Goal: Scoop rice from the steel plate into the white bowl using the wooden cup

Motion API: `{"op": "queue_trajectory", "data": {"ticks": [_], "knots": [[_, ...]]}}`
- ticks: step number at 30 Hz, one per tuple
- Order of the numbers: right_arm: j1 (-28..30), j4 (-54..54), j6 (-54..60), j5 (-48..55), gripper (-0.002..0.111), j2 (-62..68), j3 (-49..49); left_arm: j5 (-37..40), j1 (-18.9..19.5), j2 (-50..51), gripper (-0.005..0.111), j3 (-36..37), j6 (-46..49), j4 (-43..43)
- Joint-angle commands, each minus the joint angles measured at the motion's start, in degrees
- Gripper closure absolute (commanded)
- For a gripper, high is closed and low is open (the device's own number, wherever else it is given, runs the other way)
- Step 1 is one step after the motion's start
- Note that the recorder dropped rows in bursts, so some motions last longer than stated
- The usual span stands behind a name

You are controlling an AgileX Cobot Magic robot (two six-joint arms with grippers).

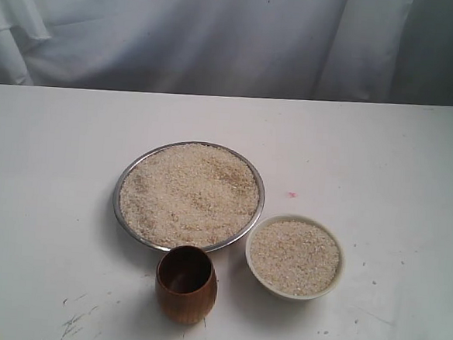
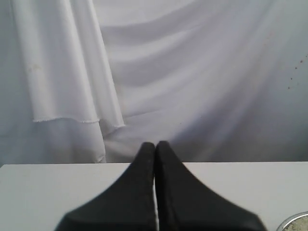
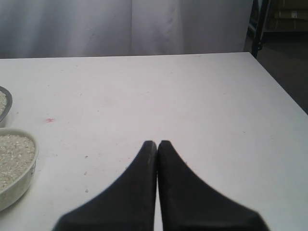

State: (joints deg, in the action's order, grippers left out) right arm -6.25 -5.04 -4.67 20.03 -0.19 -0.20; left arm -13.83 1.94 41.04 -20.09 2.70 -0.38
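The steel plate [image 1: 130,174] lies mid-table, heaped with rice [image 1: 190,193]. To its front right stands the white bowl [image 1: 291,293], filled with more rice [image 1: 294,256]. The wooden cup [image 1: 186,284] stands upright and empty in front of the plate. Neither arm shows in the exterior view. My left gripper [image 2: 155,144] is shut with nothing in it, above bare table, and a sliver of the plate [image 2: 293,221] shows at that view's corner. My right gripper [image 3: 157,143] is shut and empty, off to the side of the bowl [image 3: 18,190] and the plate's edge [image 3: 7,105].
A white cloth backdrop [image 1: 220,37] hangs behind the white table [image 1: 45,204]. In the right wrist view the table's side edge [image 3: 279,86] drops off to a dark floor with a black stand leg [image 3: 260,26]. A small pink mark [image 1: 291,195] lies right of the plate.
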Motion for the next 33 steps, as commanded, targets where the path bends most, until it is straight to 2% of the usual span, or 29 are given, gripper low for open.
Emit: {"op": "queue_trajectory", "data": {"ticks": [1,5,8,10,15,23,33], "knots": [[0.0,0.0,0.0,-0.2,0.108,0.2,0.2,-5.7,-0.2,3.5,0.107,2.2,-8.1,10.9],[0.0,0.0,0.0,-0.2,0.108,0.2,0.2,-11.4,-0.2,8.7,0.107,2.1,-22.8,29.4],[0.0,0.0,0.0,-0.2,0.108,0.2,0.2,-17.8,-0.2,13.8,0.107,2.0,-28.4,43.2],[0.0,0.0,0.0,-0.2,0.108,0.2,0.2,-20.2,-0.2,16.9,0.107,1.7,-31.4,48.0],[0.0,0.0,0.0,-0.2,0.108,0.2,0.2,-23.2,-0.2,23.6,0.107,1.7,-28.8,49.4],[0.0,0.0,0.0,-0.2,0.108,0.2,0.2,-30.4,-0.2,29.8,0.107,1.7,-26.4,58.8],[0.0,0.0,0.0,-0.2,0.108,0.2,0.2,-49.8,-0.2,30.1,0.107,1.7,-27.0,59.2]]}}
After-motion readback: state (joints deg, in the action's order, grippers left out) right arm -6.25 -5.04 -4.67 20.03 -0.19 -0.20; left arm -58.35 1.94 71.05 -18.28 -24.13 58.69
